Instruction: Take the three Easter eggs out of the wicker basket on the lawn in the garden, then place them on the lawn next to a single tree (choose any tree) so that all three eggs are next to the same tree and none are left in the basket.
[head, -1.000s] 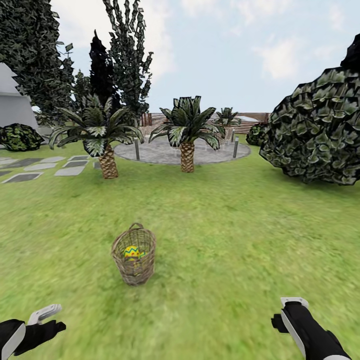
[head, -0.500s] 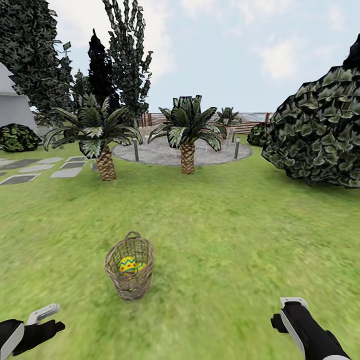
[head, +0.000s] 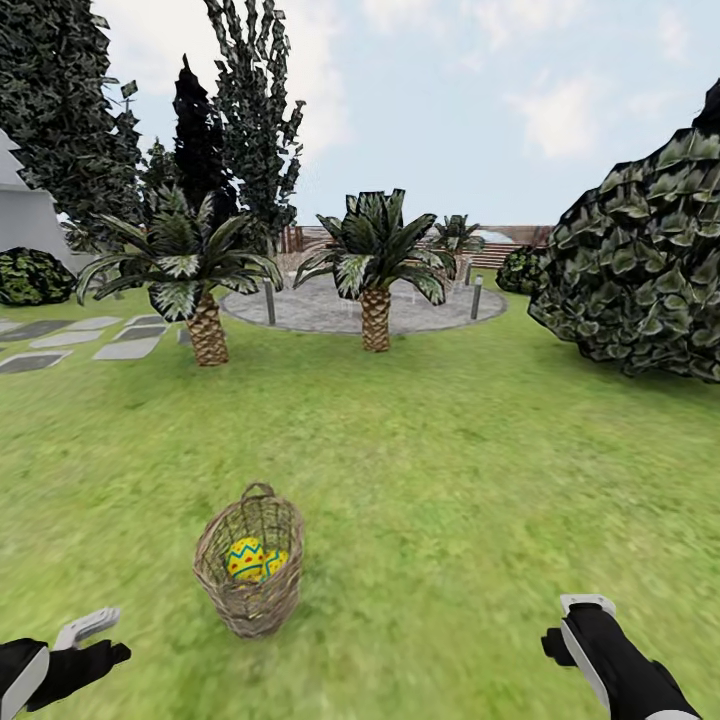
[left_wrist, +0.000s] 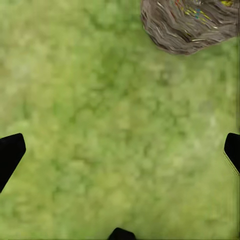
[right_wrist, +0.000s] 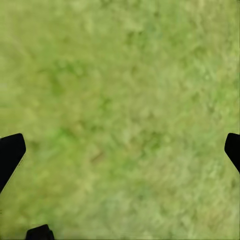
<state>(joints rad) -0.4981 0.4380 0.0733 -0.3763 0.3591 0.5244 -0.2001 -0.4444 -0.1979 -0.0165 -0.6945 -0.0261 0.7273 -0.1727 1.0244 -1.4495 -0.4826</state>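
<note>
Compared with the two earlier head frames, the whole picture had shifted: the basket sat lower and further left, and the palms and bush sat slightly differently, so the camera and base had advanced; the basket itself had not been moved.

Head view: basket stood upright on the lawn, ahead of the robot and nearer its left side. At least two eggs lay inside, yellow with blue zigzags; a third could not be made out. Left gripper and right gripper hung low at the frame's bottom corners, both clear of the basket. Two palm trees stood further off on the grass, a large bush at the right.

Left wrist view: basket wall showed at the frame's edge, with grass beneath the fingers, which were spread wide and empty.

Right wrist view: grass beneath, fingers likewise spread wide, nothing held.

Judgement: the approach step was in hand. To do it well, the base should close in until the basket's mouth lies under the left arm's reach, then stop before contact, since a nudge could tip the basket. The left arm seemed the better choice for the first egg, descending from above the rim.
</note>
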